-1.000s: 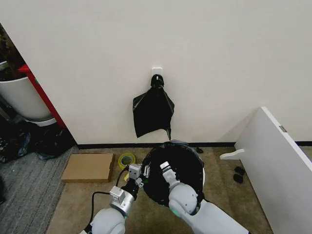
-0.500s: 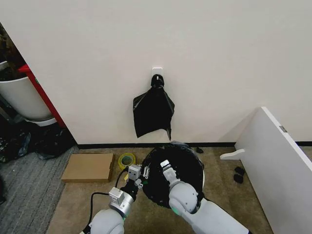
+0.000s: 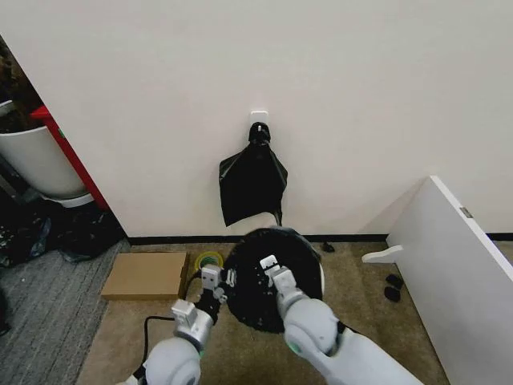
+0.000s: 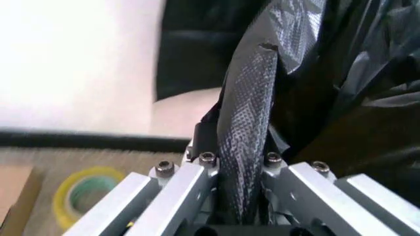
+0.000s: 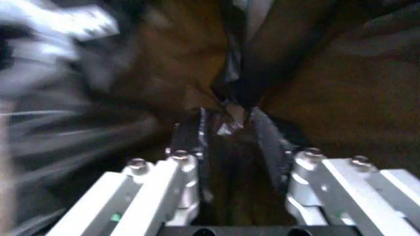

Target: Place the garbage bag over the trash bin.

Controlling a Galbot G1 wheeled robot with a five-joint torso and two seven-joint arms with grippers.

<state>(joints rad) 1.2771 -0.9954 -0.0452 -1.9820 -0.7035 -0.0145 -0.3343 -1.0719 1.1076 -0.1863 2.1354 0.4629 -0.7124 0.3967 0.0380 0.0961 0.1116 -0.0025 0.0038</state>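
The left arm held the black bag over the bin by the wall.

The garbage bag (image 3: 268, 277) lay draped over the trash bin (image 3: 319, 277), which stood on the carpeted floor close to the wall's baseboard, with only a sliver of its pale rim showing on the side of the robot's right arm. The left gripper (image 3: 215, 282) was at the bag's near left edge, its jaws closed on a fold of the black plastic that ran up between them in the left wrist view (image 4: 246, 147). The right gripper (image 3: 271, 267) reached over the middle of the bin's mouth, its jaws opening. Above, the spare bundle of black bags (image 3: 252, 183) hung on the wall. A yellow tape roll (image 3: 210, 261) and a flat cardboard box (image 3: 146, 275) lay on the floor just left of the bin.
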